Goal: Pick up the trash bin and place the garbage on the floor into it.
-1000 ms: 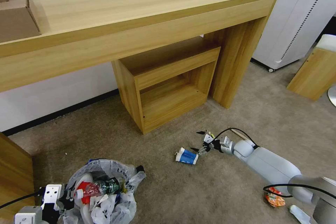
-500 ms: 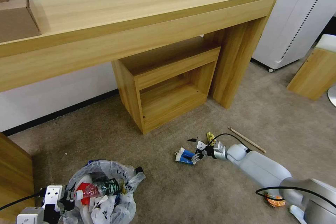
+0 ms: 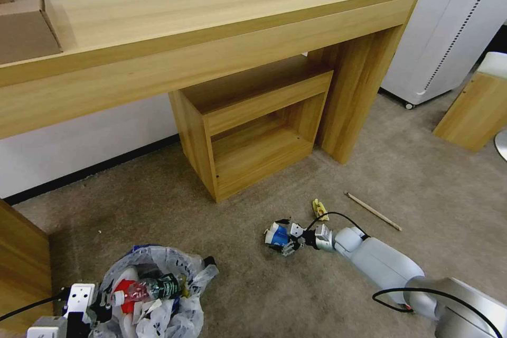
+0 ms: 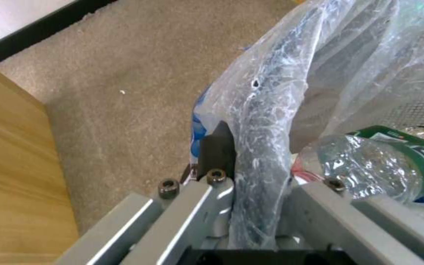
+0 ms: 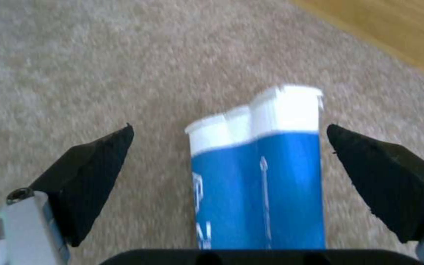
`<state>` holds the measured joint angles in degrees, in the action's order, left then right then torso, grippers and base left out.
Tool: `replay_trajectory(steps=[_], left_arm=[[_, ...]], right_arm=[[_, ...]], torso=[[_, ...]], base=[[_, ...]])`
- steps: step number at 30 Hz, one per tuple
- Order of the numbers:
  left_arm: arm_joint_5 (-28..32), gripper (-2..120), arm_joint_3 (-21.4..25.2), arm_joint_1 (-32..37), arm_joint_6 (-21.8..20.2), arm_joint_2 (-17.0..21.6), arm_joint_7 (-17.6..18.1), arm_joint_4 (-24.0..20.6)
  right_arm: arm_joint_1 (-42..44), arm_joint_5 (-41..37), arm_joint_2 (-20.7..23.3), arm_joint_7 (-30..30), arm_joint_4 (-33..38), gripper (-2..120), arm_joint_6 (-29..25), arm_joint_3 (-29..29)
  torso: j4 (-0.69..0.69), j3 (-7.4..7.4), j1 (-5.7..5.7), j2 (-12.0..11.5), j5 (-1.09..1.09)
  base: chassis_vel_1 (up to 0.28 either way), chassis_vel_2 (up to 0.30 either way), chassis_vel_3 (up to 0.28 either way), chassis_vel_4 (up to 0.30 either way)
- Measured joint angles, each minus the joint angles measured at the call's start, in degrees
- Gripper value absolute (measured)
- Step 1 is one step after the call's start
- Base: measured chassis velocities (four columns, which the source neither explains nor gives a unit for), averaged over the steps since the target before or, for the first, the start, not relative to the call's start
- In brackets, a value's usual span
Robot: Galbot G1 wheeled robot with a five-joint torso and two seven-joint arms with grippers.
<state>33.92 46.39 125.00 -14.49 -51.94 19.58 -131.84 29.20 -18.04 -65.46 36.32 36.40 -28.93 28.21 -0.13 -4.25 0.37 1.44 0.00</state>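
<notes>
The trash bin (image 3: 158, 296), lined with a crinkly whitish bag, is at the lower left of the head view and holds a green-label bottle (image 3: 163, 286) and red wrappers. My left gripper (image 3: 87, 306) is shut on its bag-covered rim (image 4: 258, 121). A blue-white carton (image 3: 275, 236) lies on the beige carpet. My right gripper (image 3: 288, 236) is low over the floor and open, one black finger on each side of the carton (image 5: 261, 176), not touching it. A yellow scrap (image 3: 318, 207) and a thin wooden stick (image 3: 373, 210) lie just beyond the right arm.
A long wooden desk (image 3: 211, 26) spans the back, with an open wooden cubby (image 3: 253, 127) under it. A cardboard box (image 3: 24, 21) sits on the desk. A white appliance (image 3: 454, 26) and a wooden stool (image 3: 475, 108) stand at the right, and a wooden panel (image 3: 21, 264) at the left.
My right gripper has moved left and down to straddle the blue-white carton. The arm's shift uncovered the yellow scrap and the stick and now covers the orange wrapper.
</notes>
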Motion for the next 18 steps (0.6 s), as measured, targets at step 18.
replay_trajectory(steps=[18], left_arm=[[-1.7, 0, -1.9, -1.0, 0.3, -0.3, -0.3, 1.0]], right_arm=[[2.6, 2.6, -0.3, -0.6, -0.4, 100, -1.0, -4.7]], torso=[[0.0, 0.0, 0.0, 0.0, 0.0]], base=[[0.0, 0.0, 0.0, 0.0]])
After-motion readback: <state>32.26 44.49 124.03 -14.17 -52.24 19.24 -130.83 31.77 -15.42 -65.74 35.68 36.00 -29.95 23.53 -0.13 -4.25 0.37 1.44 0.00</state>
